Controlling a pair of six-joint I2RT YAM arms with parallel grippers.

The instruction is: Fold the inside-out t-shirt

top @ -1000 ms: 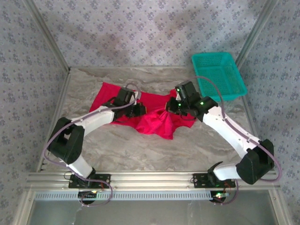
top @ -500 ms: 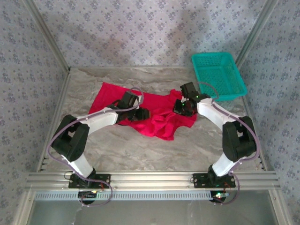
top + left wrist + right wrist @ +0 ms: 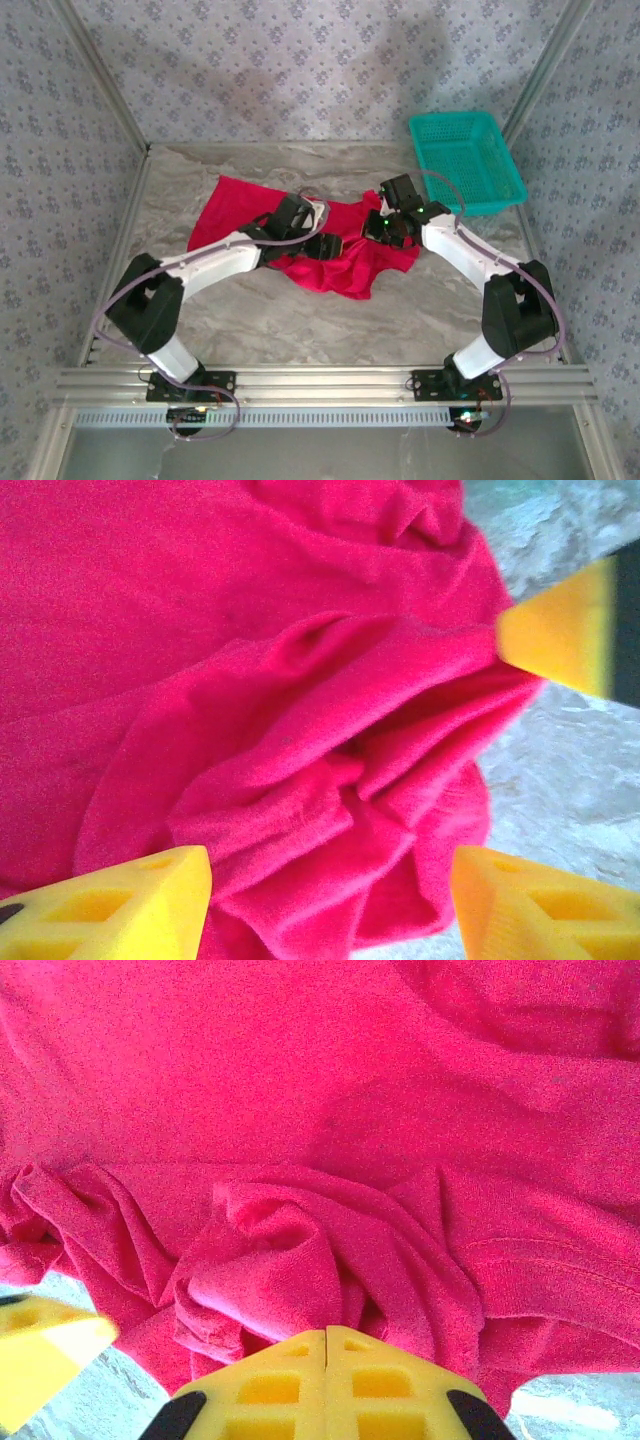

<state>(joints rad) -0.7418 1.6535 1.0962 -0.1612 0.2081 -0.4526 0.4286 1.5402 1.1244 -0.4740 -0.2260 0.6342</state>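
Lying crumpled on the marble table (image 3: 300, 325), the red t-shirt (image 3: 232, 203) is running its long axis left to right and bunching toward the right end. The left gripper (image 3: 326, 246) is hovering over the middle bunch, jaws well apart, gripping nothing. The right gripper (image 3: 386, 228) is sitting at the right-hand folds, jaws pressed together; whether it is pinching cloth, cannot tell. The left arm is looking nearer the loose folds.

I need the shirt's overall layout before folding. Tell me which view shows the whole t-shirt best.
Top external: the red t-shirt lies crumpled across the table, with nearly its whole outline visible. Both wrist views give close-ups of bunched folds, with no outline.
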